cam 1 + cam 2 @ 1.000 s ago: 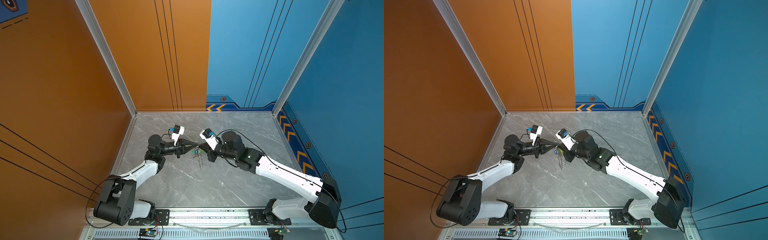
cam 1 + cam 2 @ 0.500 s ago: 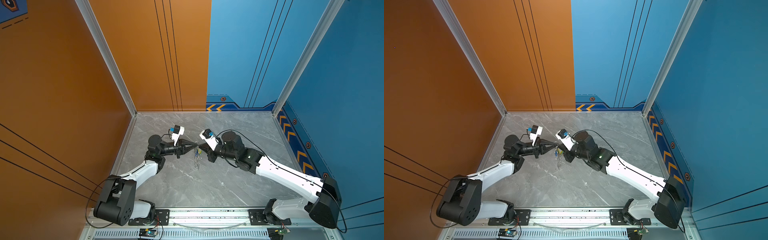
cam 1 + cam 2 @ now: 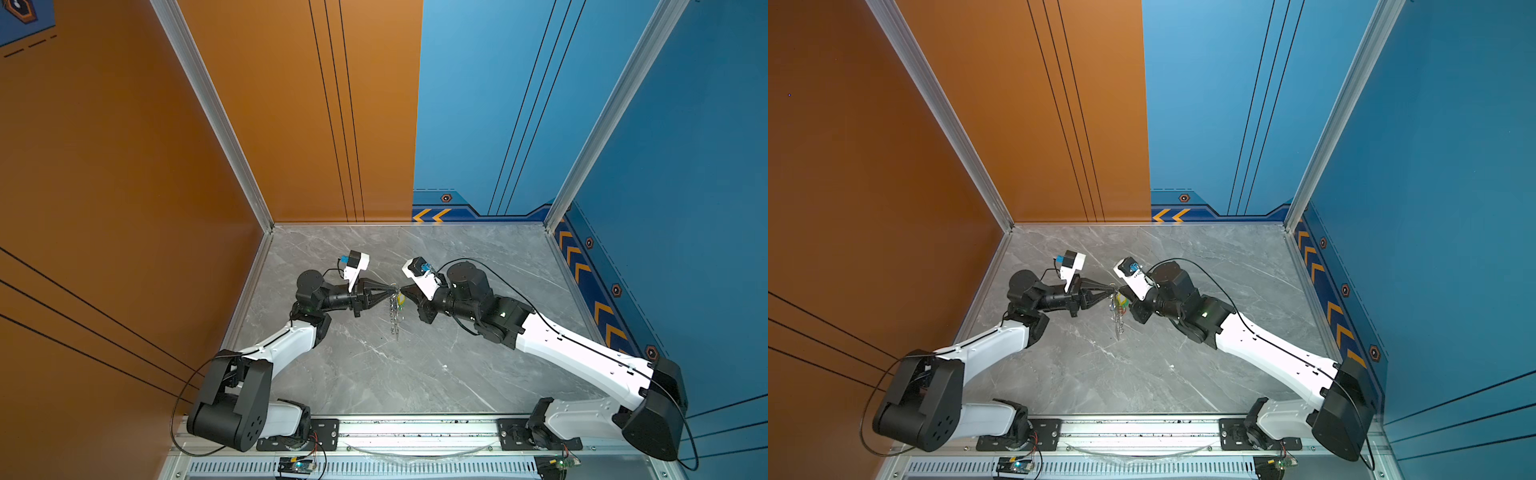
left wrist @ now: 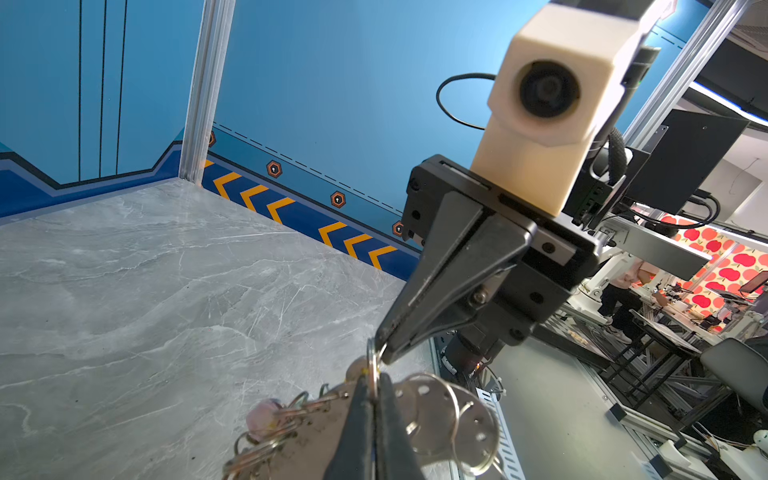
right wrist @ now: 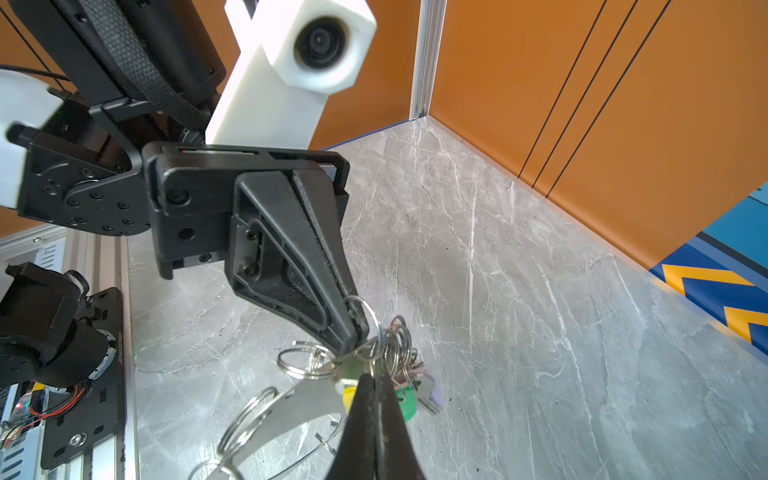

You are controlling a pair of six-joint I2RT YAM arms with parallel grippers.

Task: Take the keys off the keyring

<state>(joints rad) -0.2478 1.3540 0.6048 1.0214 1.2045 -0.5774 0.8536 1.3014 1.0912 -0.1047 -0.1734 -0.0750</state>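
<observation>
Hanging over the middle of the desk [image 3: 415, 374], has the keyring [image 3: 395, 316] lost any of its keys [image 5: 405, 405]?
— Seemingly not. Green and yellow tags sit bunched at its top, and no key lies loose on the desk, so the task looks barely begun.
— And what grips it?
— The left hand [image 3: 390, 288] and the right hand [image 3: 404, 291] meet tip to tip, each pressed together on a split ring [image 4: 372, 353] at the hoop's top. Whether it is the same ring cannot be told.
— Has anything changed from a second ago?
— Hardly. Both arms keep the same pose, and the dangling hoop has only swung a little.
</observation>
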